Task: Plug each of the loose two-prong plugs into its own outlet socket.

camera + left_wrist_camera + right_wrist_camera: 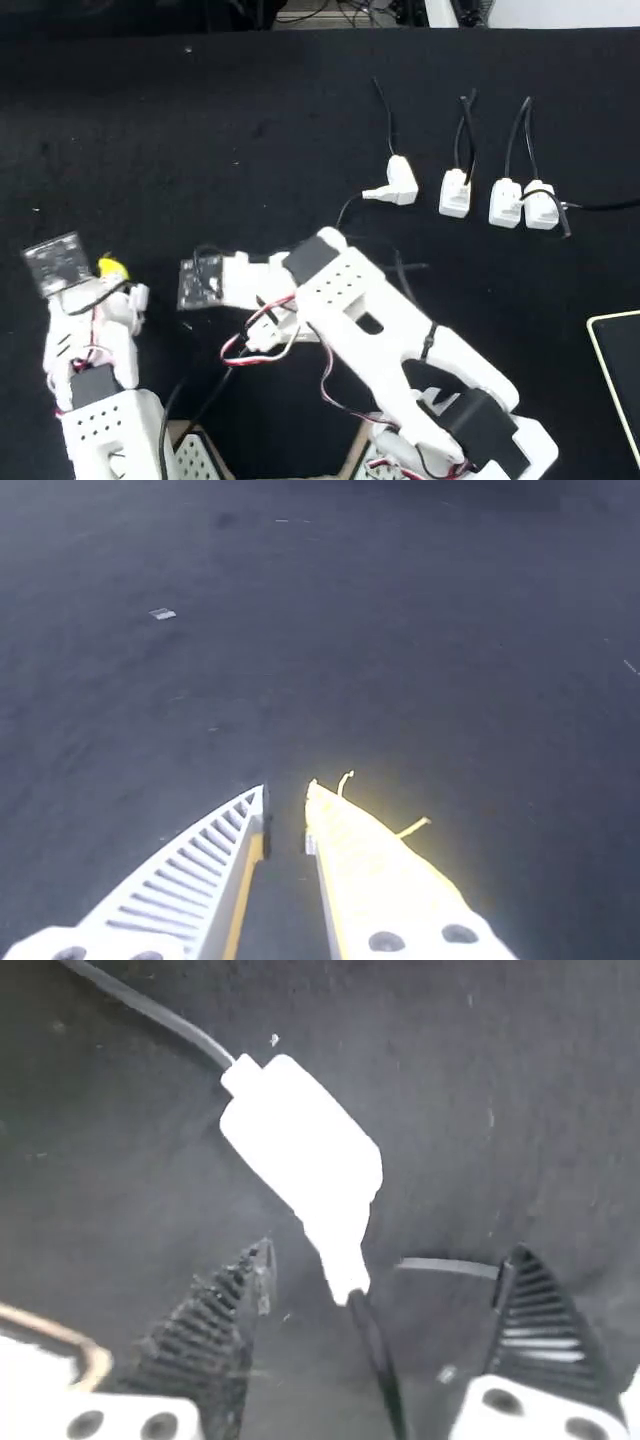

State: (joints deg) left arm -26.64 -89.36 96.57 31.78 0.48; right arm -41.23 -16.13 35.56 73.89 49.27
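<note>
Wide-open right tool [390, 1255] holds nothing, fingertips flanking the narrow end of the white plug [300, 1150].

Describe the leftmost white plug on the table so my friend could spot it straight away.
On the black table, find the row of white plugs beyond the big white arm. Yours is the plug at the row's left end. Unlike its neighbours, it lies tilted, with a small white piece poking out sideways.
</note>
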